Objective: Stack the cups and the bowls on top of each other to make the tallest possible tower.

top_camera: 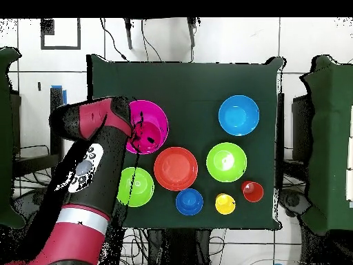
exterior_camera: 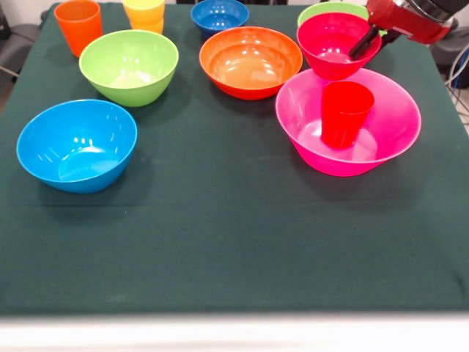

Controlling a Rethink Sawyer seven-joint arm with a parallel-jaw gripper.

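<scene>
Our claw (exterior_camera: 364, 45) pinches the rim of the small crimson bowl (exterior_camera: 333, 44), held just above the red tumbler (exterior_camera: 344, 111) standing in the big pink bowl (exterior_camera: 381, 139) below. Glossy, light plastic looks slippery; the rim seems the best hold.

Cup (exterior_camera: 345, 111) upright in bowl (exterior_camera: 388, 139), table's (exterior_camera: 234, 242) right.

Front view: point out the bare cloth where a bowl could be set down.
Bare: the wide near strip of tablecloth in front of the light blue bowl and big pink bowl. Also the gap between those two. Crowded: the far row of bowls and cups around the orange bowl.
</scene>
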